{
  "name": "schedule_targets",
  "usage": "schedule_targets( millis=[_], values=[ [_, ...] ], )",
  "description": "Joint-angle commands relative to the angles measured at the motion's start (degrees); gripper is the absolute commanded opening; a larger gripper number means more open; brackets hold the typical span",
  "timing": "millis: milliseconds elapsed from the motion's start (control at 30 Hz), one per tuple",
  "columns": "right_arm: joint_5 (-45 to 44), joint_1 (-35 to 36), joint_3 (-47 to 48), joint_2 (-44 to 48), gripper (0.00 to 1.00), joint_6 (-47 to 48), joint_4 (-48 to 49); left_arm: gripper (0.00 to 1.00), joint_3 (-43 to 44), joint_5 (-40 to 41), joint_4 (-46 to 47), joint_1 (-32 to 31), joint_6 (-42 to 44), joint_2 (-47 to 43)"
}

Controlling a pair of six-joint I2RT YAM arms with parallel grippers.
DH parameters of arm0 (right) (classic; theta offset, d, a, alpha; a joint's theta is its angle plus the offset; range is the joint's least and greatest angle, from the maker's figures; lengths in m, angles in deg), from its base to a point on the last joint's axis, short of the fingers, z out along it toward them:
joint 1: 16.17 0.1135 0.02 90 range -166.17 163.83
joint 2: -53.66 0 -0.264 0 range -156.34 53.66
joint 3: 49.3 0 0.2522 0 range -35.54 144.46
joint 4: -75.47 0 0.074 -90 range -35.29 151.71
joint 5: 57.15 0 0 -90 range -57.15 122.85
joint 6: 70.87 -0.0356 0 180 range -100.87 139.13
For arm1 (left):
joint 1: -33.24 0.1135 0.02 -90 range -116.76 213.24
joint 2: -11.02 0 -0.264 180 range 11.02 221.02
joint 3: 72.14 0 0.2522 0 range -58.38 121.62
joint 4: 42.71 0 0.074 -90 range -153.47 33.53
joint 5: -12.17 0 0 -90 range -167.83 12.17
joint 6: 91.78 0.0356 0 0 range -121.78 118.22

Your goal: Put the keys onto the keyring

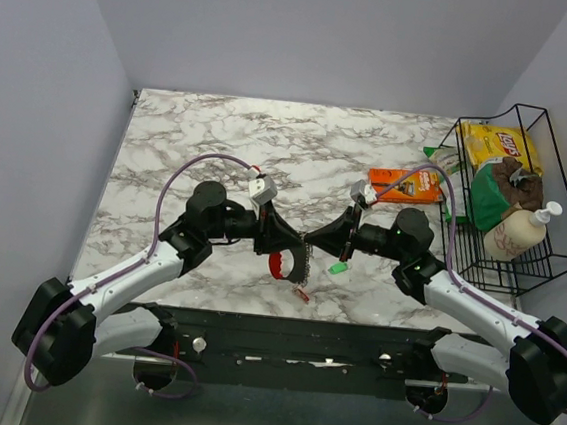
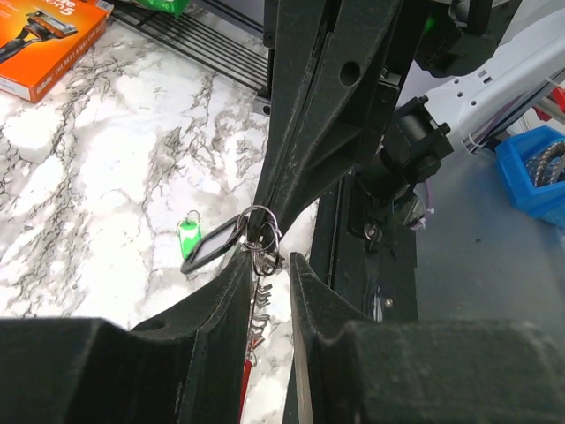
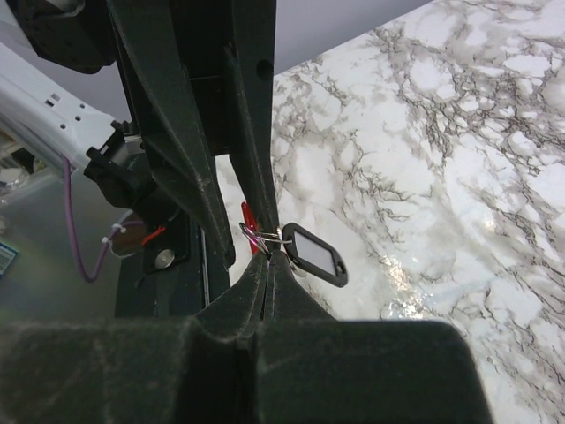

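Top external, left pincer (image 1: 297,246), right pincer (image 1: 318,240), one keyring (image 2: 259,231), one green key (image 1: 337,268)

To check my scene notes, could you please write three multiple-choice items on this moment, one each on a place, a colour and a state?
1. Where is the green key?
A) in a wire basket
B) on the table
C) on the floor

2. What colour is the flat packet?
A) orange
B) blue
C) white

3. How is the right gripper?
A) wide open
B) shut on nothing
C) shut on the keyring

Answers:
1. B, it lies flat on the marble top.
2. A, it is plainly orange from above.
3. C, in the right wrist view its fingers meet with the ring at their tips.
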Motion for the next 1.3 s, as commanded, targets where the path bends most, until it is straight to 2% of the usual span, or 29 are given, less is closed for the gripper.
schedule_targets(
  millis=[0, 100, 200, 233, 267, 567, 633, 667, 767, 800, 900, 1000, 1267],
  values=[
    [-1.5, 0.2, 1.4, 1.1, 0.00, 0.3, 2.2, 0.33, 0.1, 1.6, -2.7, -0.3, 1.9, -1.8],
    [-1.4, 0.2, 1.4, 1.2, 0.01, 0.3, 2.2, 0.27, -0.1, 2.1, -2.7, -0.3, 1.9, -2.1],
    [-1.4, 0.1, 1.3, 1.3, 0.00, 0.3, 2.2, 0.14, -0.2, 2.2, -1.7, -0.3, 1.5, -2.2],
    [-1.4, 0.1, 1.2, 1.4, 0.01, 0.3, 2.2, 0.04, -0.1, 2.4, -1.6, -0.3, 1.5, -2.2],
    [-1.4, 0.1, 1.2, 1.4, 0.00, 0.2, 2.3, 0.00, 0.0, 2.5, -1.8, -0.3, 1.5, -2.2],
    [-1.3, 0.1, 0.7, 1.6, 0.01, 0.3, 2.6, 0.00, 0.3, 4.8, -3.4, -0.3, 2.6, -3.5],
    [-1.4, 0.1, 0.4, 2.0, 0.03, 0.2, 3.1, 0.00, 0.4, 5.6, -4.1, -0.3, 3.1, -3.6],
    [-1.5, 0.1, -0.1, 2.2, 0.05, 0.1, 3.1, 0.00, 0.4, 6.2, -4.6, -0.3, 3.1, -4.0],
    [-2.1, 0.2, -1.3, 3.2, 0.19, 0.2, 3.0, 0.00, 0.4, 8.3, -5.5, -0.3, 3.7, -5.1],
    [-2.6, 0.2, -1.6, 3.5, 0.29, 0.2, 3.0, 0.00, 0.3, 9.1, -5.7, -0.3, 3.8, -5.6],
    [-3.0, 0.1, -2.8, 4.6, 0.42, 0.3, 2.5, 0.00, 0.5, 11.7, -7.5, -0.3, 4.6, -6.6],
    [-3.5, 0.1, -3.7, 5.8, 0.51, 0.6, 2.0, 0.00, 0.6, 13.4, -8.6, -0.3, 5.4, -7.3],
    [-14.2, -0.3, -3.4, 8.4, 0.59, 1.9, -7.9, 0.00, 1.4, 18.2, -13.4, -0.4, 7.1, -9.2]
  ],
)
